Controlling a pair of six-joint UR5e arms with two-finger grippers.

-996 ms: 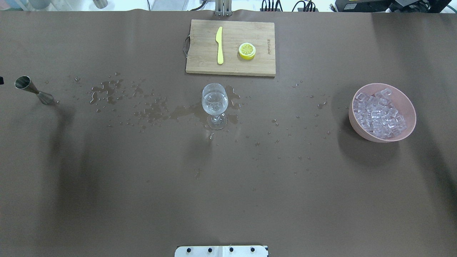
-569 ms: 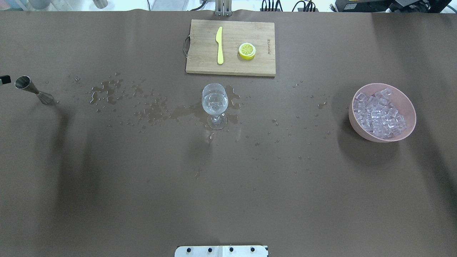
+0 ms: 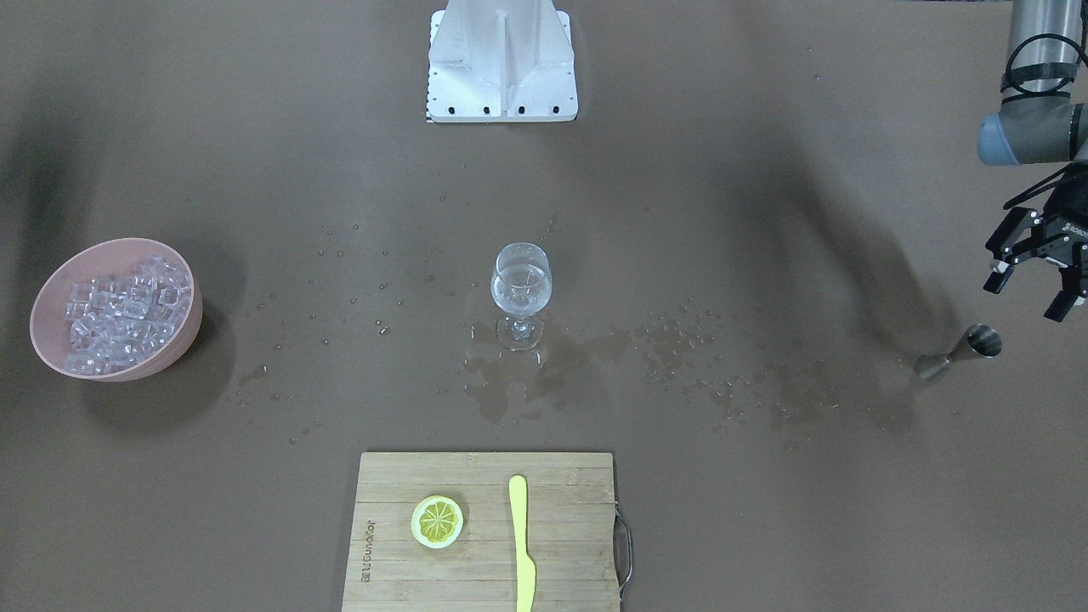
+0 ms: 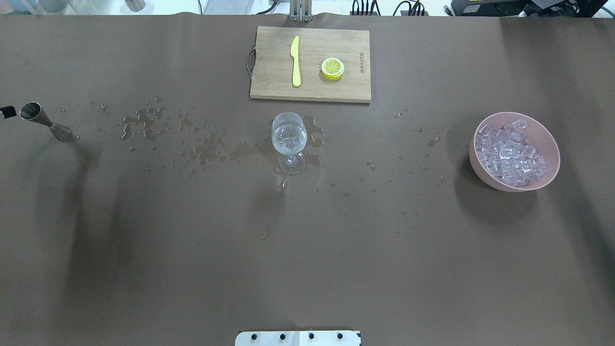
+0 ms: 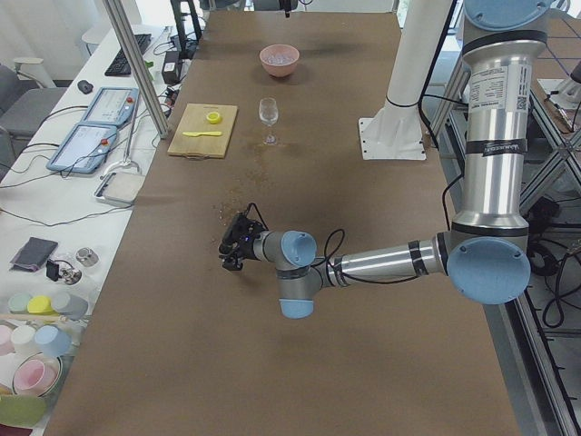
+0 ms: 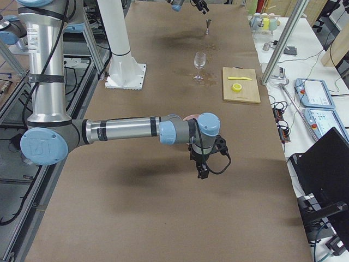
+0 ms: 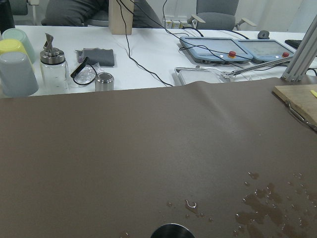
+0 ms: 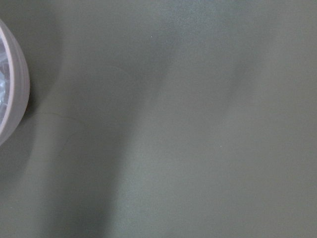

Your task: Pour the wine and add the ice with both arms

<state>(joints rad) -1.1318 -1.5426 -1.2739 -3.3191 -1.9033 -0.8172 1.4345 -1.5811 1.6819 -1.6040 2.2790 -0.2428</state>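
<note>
At the far left, my left gripper (image 3: pixel 1025 301) is almost out of the overhead view, with one black fingertip poking in at the edge. The front-facing view shows it whole, jaws spread wide and holding nothing. It hangs just beside the steel jigger (image 4: pixel 45 122), on the side away from the glass, and does not touch it. My left wrist camera catches only the top arc of the jigger's rim, cut off at the bottom.

Spilled drops (image 4: pixel 149 122) trail rightward to the wine glass (image 4: pixel 289 163) at mid-table. The wine (image 4: pixel 289 139) sits in its bowl, well apart from both my grippers. Beyond the glass lies the cutting board (image 4: pixel 274 86) with a yellow knife (image 4: pixel 295 60) and a lemon slice (image 4: pixel 332 68).

At the right, the ice (image 4: pixel 510 154) fills the pink bowl (image 4: pixel 474 164). My right gripper (image 6: pixel 203 170) shows only from the right-end camera, with its jaws open. My wrist hides most of the bowl there. My right wrist camera sees a sliver of rim and cubes at its left edge, so the ice is near.

I count one jigger, one glass, one board, one knife, one lemon slice and one bowl. The cubes are too many and too jumbled to count.
</note>
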